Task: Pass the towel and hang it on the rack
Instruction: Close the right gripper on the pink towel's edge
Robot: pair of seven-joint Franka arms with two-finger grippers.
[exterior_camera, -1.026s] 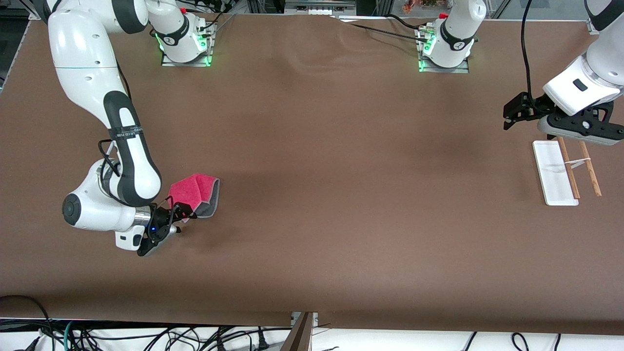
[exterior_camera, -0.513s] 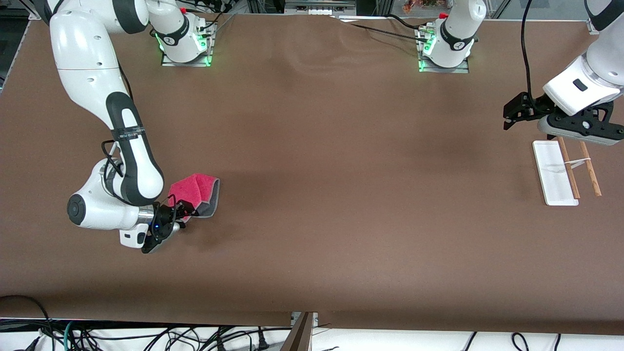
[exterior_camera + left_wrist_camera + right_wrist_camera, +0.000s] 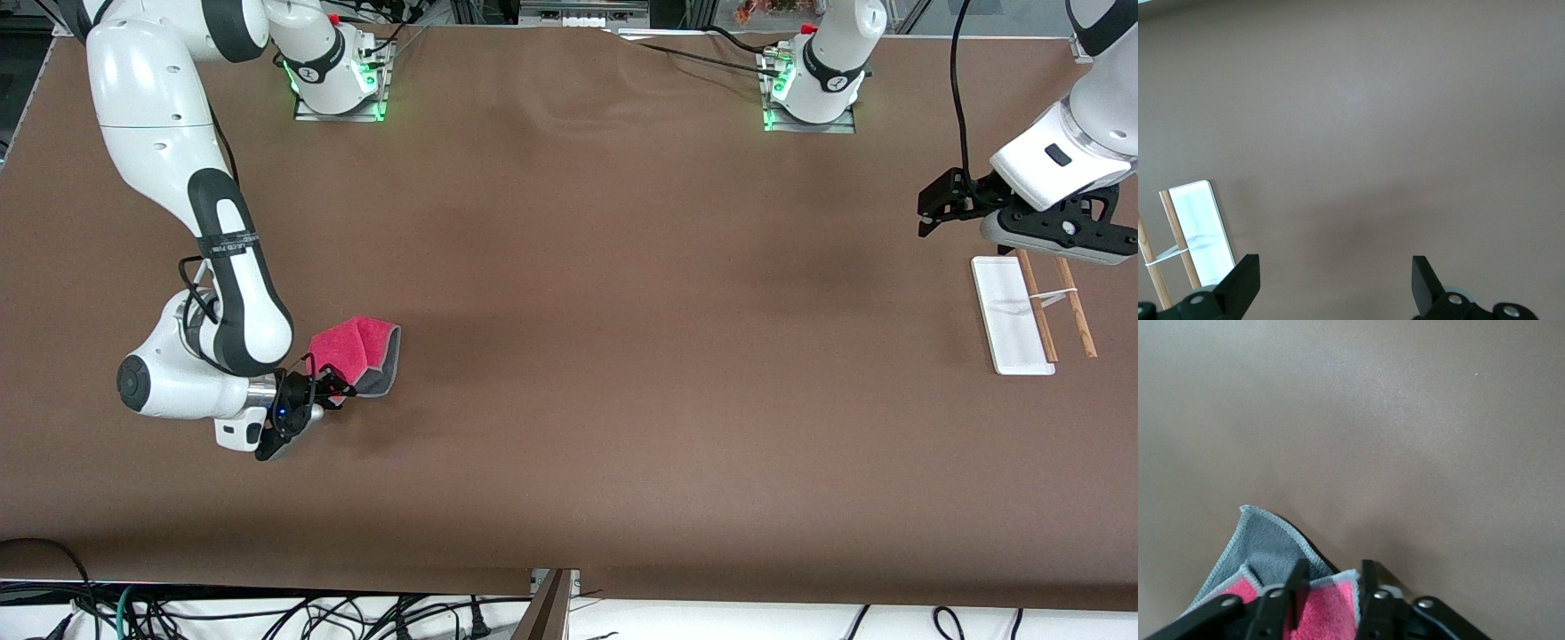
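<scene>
Pink-red towel (image 3: 356, 349) with grey underside and edging, folded on desk (image 3: 587, 356) toward right arm's end, right gripper (image 3: 1330, 577) fingers closing on its edge, left gripper (image 3: 1331, 283) released, hovering beside rack (image 3: 1031, 311)

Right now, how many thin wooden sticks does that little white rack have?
2. Both thin light-brown wooden rods rise side by side from the flat white-based rack, at the left arm's end of the table.
</scene>
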